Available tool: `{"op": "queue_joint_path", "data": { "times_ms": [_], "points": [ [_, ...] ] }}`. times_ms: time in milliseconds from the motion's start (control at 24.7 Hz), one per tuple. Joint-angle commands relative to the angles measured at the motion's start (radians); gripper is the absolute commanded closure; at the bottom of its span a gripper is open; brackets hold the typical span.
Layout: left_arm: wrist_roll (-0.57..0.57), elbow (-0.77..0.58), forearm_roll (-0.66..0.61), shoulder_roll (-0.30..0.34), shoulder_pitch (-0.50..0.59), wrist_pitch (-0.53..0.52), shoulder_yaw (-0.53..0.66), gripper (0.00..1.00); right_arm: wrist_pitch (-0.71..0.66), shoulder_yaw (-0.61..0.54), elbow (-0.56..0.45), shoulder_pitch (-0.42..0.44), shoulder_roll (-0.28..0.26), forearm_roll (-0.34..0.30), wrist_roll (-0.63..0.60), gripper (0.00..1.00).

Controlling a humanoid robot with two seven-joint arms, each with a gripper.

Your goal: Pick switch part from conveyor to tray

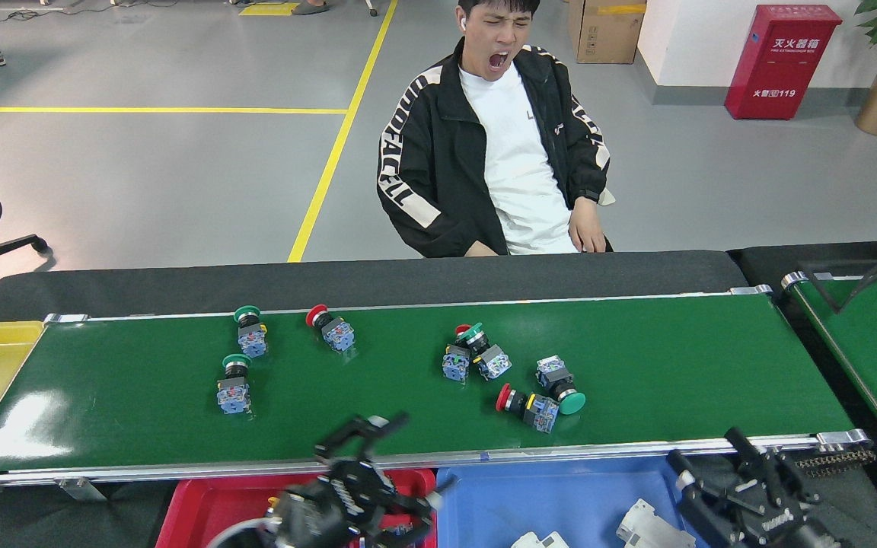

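On conveyor: seven switch parts | both end effectors empty, open.

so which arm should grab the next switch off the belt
Probably the left. Its open gripper already hangs over the near edge of the conveyor, empty. The right gripper sits lower by the blue tray.
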Motion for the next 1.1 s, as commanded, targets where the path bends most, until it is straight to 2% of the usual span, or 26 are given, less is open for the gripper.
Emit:
{"op": "queue_joint_path", "data": {
  "times_ms": [0,81,162,203,284,446,608,690,811,933,1055],
  "points": [
    [-0.014,0.017,0.013,-0.001,0.017,-0.003,0.153,0.00,0.168,0.038,-0.010,-0.011,0.036,0.064,0.000,0.00],
    [-0.049,0.038,0.013,-0.004,0.035,-0.003,0.276,0.00,0.260,0.104,-0.011,-0.013,0.069,0.112,-0.004,0.00],
    [-0.081,0.035,0.019,-0.009,0.067,-0.003,0.348,0.00,0.280,0.190,-0.014,-0.014,0.073,0.123,-0.006,0.00],
    [-0.083,0.031,0.023,-0.009,0.101,0.043,0.365,0.00,0.283,0.226,-0.013,-0.025,0.075,0.124,-0.006,0.00],
    [-0.080,0.026,0.040,-0.009,0.161,0.125,0.374,0.00,0.284,0.311,-0.003,-0.057,0.075,0.127,-0.001,0.00],
    [-0.075,-0.003,0.039,-0.018,0.199,0.306,0.354,0.00,0.295,0.447,0.084,-0.128,0.082,0.141,0.000,0.00],
    [-0.074,-0.014,0.046,-0.013,0.192,0.316,0.331,0.00,0.383,0.553,0.207,-0.203,0.079,0.166,0.000,0.00],
    [-0.074,0.006,0.039,-0.006,0.152,0.319,0.323,0.00,0.403,0.572,0.240,-0.232,0.079,0.166,-0.001,0.00],
    [-0.075,0.123,0.029,0.013,0.032,0.342,0.272,0.00,0.401,0.585,0.253,-0.243,0.079,0.164,-0.001,0.00],
    [-0.067,0.297,-0.036,0.068,-0.103,0.411,0.223,0.00,0.406,0.611,0.322,-0.289,0.095,0.166,0.000,0.00],
    [0.003,0.485,-0.047,0.126,-0.230,0.479,0.159,0.00,0.418,0.618,0.394,-0.347,0.133,0.164,-0.001,0.00]
  ]
}}
